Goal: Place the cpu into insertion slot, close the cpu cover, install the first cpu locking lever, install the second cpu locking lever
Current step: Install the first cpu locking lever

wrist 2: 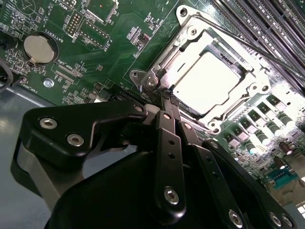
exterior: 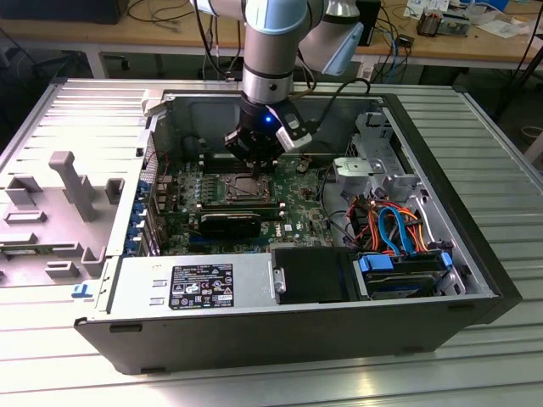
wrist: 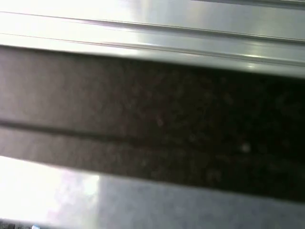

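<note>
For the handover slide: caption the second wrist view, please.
Gripper at a corner of the closed cpu cover, cpu seated beneath.

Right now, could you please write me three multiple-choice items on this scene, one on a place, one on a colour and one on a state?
1. Where is the gripper?
A. At a corner of the cpu socket
B. Over the coin battery
C. On the power supply

2. What colour is the motherboard?
A. Blue
B. Green
C. Red

3. How does the cpu cover lie?
A. Standing upright
B. Flat, framing the cpu
C. Off on the table

Answers:
1 A: in the second wrist view its fingers meet at the socket's corner.
2 B: the board is green in the exterior view and the second wrist view.
3 B: the cpu's bright top shows through the cover's window.
</note>
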Controlling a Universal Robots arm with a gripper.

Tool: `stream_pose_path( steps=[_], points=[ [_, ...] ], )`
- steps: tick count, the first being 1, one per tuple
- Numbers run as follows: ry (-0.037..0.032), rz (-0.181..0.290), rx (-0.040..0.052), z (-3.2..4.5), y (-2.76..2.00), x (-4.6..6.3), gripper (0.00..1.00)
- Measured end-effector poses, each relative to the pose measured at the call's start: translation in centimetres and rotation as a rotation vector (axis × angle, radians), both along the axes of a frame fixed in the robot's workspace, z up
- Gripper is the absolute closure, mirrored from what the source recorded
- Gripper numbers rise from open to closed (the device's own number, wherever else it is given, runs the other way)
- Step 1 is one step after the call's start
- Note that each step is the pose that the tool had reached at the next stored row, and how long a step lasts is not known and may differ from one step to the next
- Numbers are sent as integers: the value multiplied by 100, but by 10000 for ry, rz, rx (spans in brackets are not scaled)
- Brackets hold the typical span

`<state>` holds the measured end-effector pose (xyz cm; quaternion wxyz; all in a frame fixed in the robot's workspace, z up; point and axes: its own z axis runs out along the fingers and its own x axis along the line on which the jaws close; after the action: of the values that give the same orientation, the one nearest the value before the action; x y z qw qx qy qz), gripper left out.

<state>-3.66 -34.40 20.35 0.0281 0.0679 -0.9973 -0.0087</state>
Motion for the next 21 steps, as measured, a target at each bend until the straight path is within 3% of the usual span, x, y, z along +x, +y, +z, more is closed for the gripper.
stream_pose_path(
  steps=[21],
  points=[
    [0,1,1,-13,0,30,89]
  ],
)
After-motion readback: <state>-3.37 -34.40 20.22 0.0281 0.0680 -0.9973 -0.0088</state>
